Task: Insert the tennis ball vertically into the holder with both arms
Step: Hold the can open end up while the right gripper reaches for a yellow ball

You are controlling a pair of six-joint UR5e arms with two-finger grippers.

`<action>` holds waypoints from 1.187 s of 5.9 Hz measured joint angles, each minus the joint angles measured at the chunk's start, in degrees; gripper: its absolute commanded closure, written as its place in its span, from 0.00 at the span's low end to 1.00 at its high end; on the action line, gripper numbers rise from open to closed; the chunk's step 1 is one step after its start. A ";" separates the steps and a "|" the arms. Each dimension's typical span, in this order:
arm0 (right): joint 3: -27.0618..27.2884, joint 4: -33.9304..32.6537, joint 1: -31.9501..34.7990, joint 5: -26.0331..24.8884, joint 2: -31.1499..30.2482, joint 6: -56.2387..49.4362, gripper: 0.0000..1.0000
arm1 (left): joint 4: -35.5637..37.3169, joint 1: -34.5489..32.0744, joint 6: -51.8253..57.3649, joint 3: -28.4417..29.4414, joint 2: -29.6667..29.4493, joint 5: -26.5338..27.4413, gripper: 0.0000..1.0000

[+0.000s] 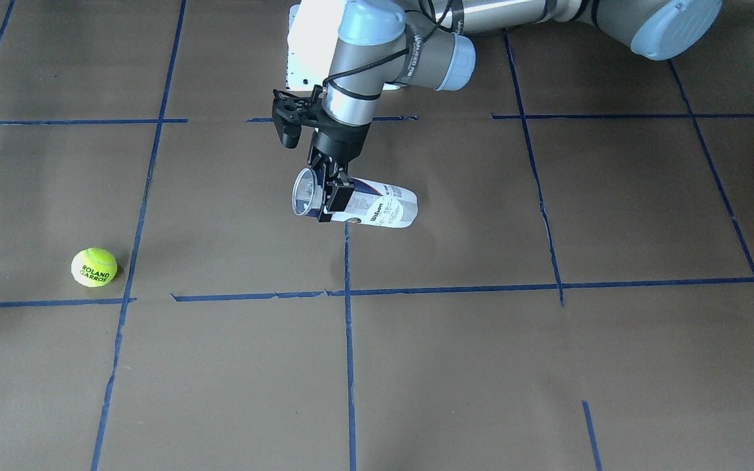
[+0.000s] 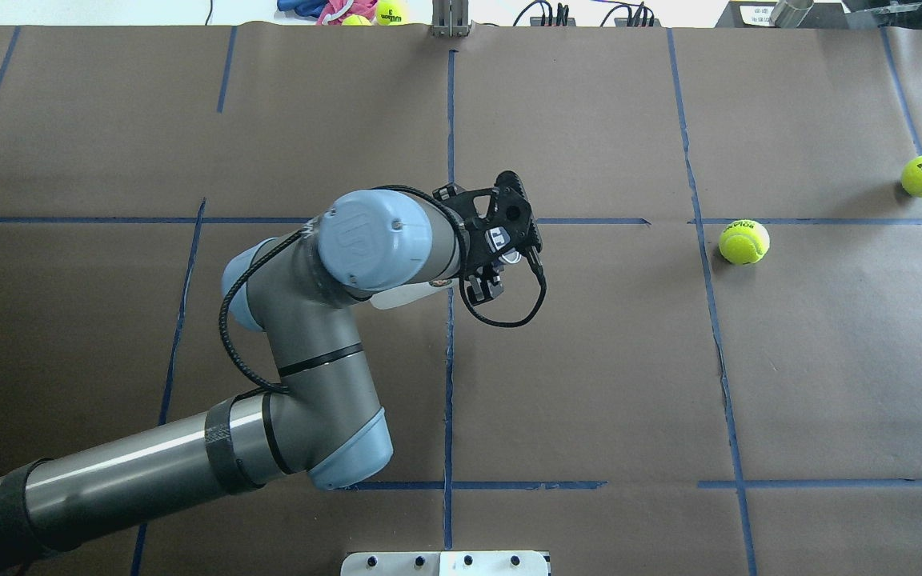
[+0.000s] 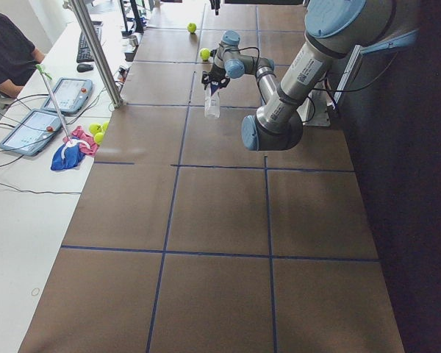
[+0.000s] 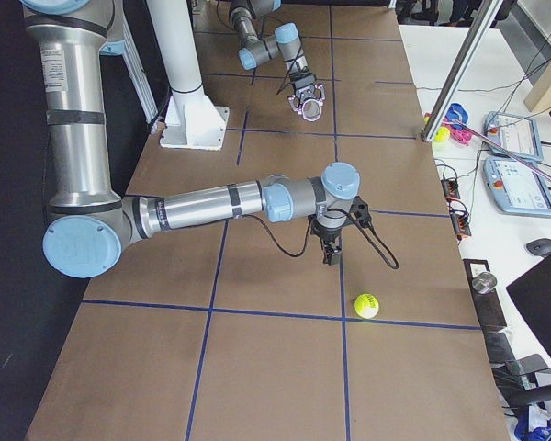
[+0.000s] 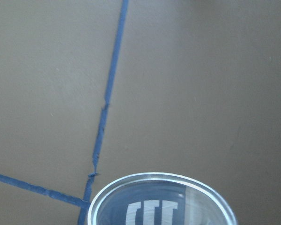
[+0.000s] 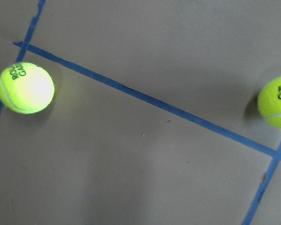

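step: left gripper (image 1: 328, 190) pinches the holder (image 1: 383, 208) at its mouth, presenting it; right gripper (image 4: 331, 250), i cannot tell. next: it takes the tennis ball (image 4: 368, 305) at its five o'clock.

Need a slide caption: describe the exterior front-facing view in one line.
Left gripper clamps the holder at its open rim while a tennis ball lies apart on the blue-taped table.
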 measured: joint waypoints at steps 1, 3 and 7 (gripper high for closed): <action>-0.54 -0.01 -1.87 0.00 2.62 0.79 0.00 | -12.38 -0.33 -7.14 -0.42 2.24 2.57 0.29; -0.69 0.02 -5.31 -0.03 8.20 8.74 0.00 | -26.90 0.20 -15.27 -0.38 3.64 8.65 0.29; -2.00 1.55 -13.61 -6.37 15.74 23.18 0.00 | -45.26 7.89 -16.52 3.98 6.65 25.31 0.26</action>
